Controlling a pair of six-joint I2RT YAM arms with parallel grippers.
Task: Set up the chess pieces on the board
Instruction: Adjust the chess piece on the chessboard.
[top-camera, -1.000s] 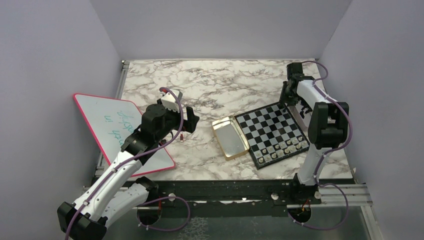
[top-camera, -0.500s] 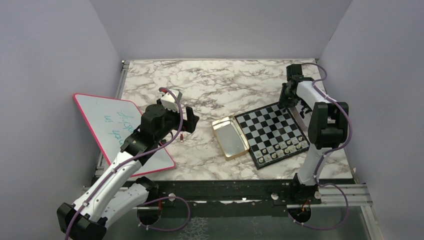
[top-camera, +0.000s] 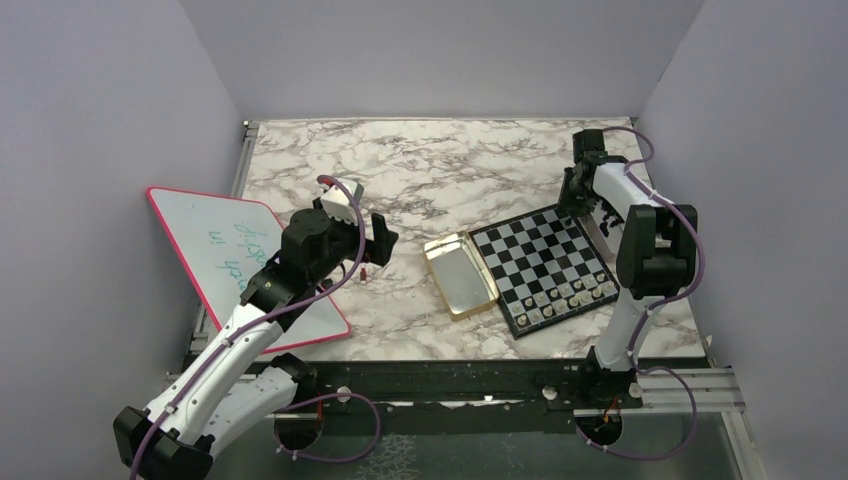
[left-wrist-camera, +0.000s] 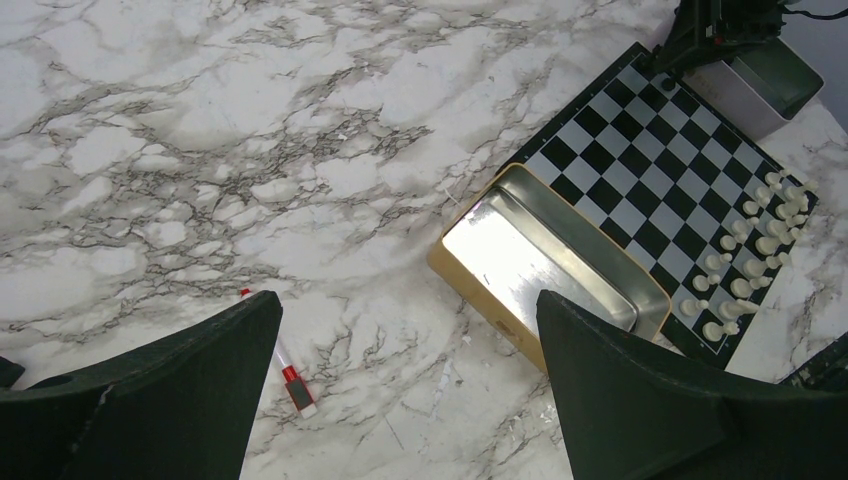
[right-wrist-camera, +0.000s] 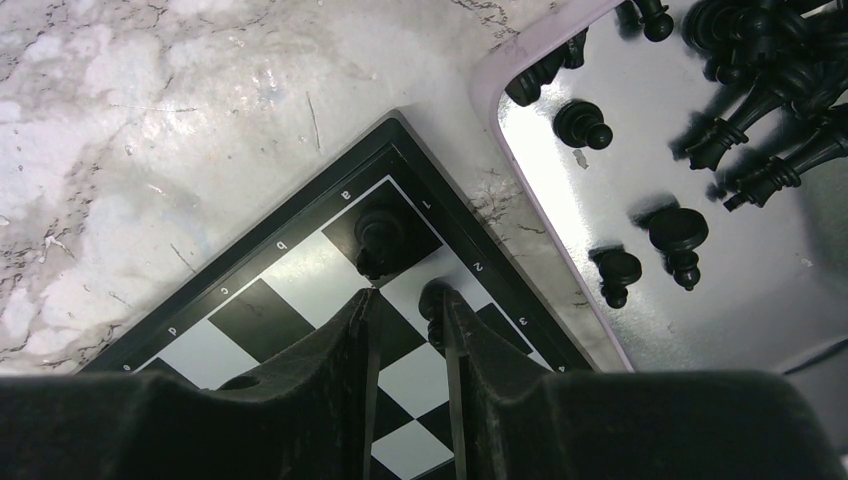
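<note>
The board (top-camera: 545, 262) lies right of centre, and its far corner (right-wrist-camera: 300, 290) fills the right wrist view. Pale chess pieces (top-camera: 575, 295) stand in rows along its near edge (left-wrist-camera: 760, 240). One black piece (right-wrist-camera: 380, 240) stands on the corner square. My right gripper (right-wrist-camera: 408, 295) hovers over that corner (top-camera: 575, 205), open by a narrow gap. A second black piece (right-wrist-camera: 436, 305) stands at its tips against the right finger, and the left finger is clear of it. My left gripper (left-wrist-camera: 408, 300) hangs wide open and empty over the marble (top-camera: 385, 240).
A pale tray (right-wrist-camera: 560, 200) of several loose black pieces (right-wrist-camera: 770, 70) sits just beyond the board's right edge. A gold tin (top-camera: 460, 275) lies open against the board's left side. A red marker (left-wrist-camera: 290, 378) lies under the left gripper. A pink-rimmed whiteboard (top-camera: 240, 260) lies at the left.
The right arm has shifted very slightly at the board's far corner. The left arm has not moved.
</note>
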